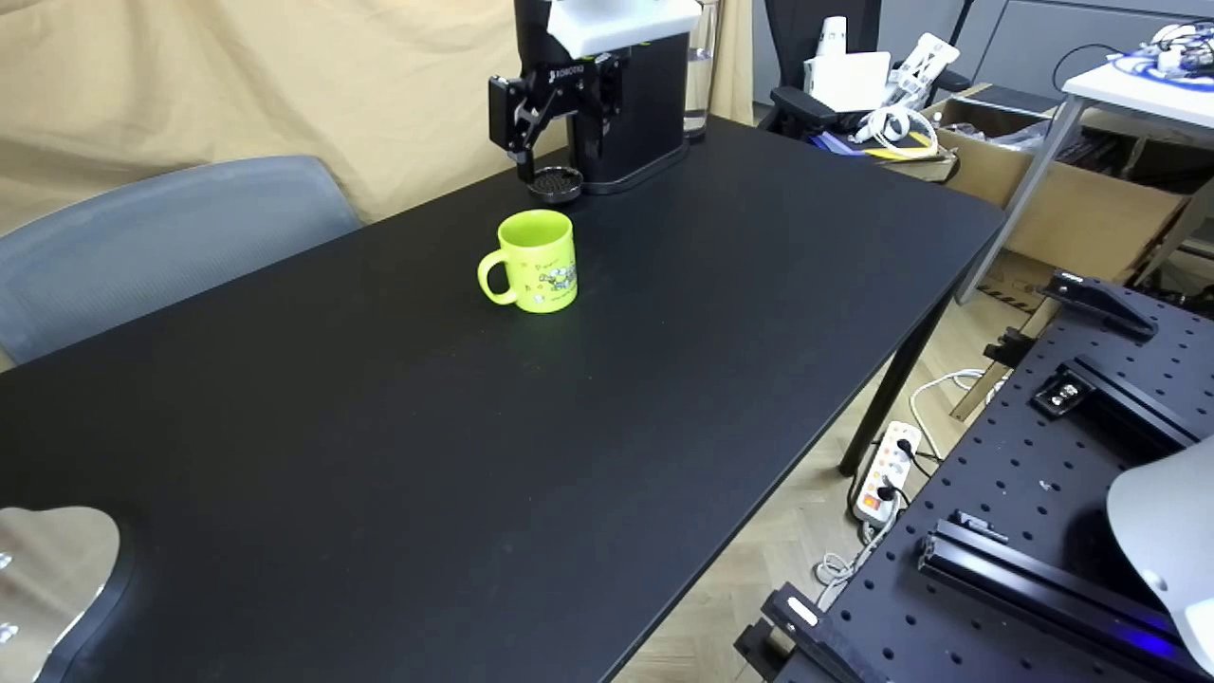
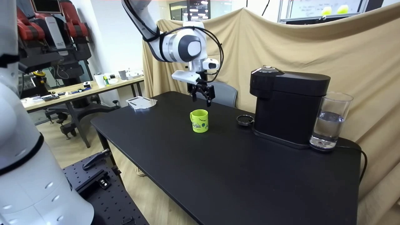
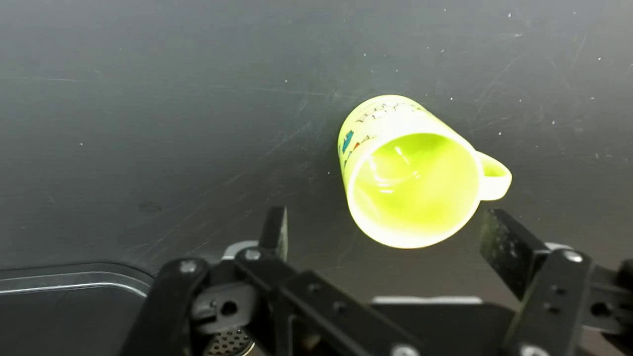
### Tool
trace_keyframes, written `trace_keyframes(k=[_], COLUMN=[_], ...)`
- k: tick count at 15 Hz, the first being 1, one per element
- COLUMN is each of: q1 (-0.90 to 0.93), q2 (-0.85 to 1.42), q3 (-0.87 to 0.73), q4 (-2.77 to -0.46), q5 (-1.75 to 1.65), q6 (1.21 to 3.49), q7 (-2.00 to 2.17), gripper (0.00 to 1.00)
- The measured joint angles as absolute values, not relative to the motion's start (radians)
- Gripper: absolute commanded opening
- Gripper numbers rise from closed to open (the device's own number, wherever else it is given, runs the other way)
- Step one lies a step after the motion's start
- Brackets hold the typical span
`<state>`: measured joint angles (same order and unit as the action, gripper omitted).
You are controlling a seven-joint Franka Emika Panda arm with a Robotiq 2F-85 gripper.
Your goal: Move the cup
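The cup is a bright yellow-green mug with a loop handle and a small print. It stands upright on the black table and shows in both exterior views point(image 1: 545, 270) point(image 2: 200, 121). In the wrist view the cup point(image 3: 415, 183) is seen from above, its open mouth toward the camera and its handle on the right. My gripper point(image 1: 558, 156) point(image 2: 201, 99) is in the air above and behind the cup, not touching it. In the wrist view the gripper point(image 3: 384, 232) has its fingers wide apart with nothing between them; the cup's rim lies just beyond the fingertips.
A black coffee machine point(image 1: 645, 114) point(image 2: 287, 112) stands at the table's back edge, with a round drip tray point(image 1: 555, 185) point(image 2: 245, 120) before it and a glass water tank point(image 2: 329, 125) beside it. A metal tray point(image 2: 141, 102) lies at the table's far end. A chair point(image 1: 180, 237) stands behind.
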<state>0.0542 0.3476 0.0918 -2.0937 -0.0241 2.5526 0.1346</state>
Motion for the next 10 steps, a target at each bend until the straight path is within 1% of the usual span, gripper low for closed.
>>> trace_keyframes(k=[4,10], q1=[0.06,0.108], q2=[0.369,0.432], q3=[0.084,0.02], q4=[-2.077,-2.057], q5=[-0.028,-0.078], q6=[2.554,2.573], q7=[0.133,0.141], gripper=[1.0,1.0])
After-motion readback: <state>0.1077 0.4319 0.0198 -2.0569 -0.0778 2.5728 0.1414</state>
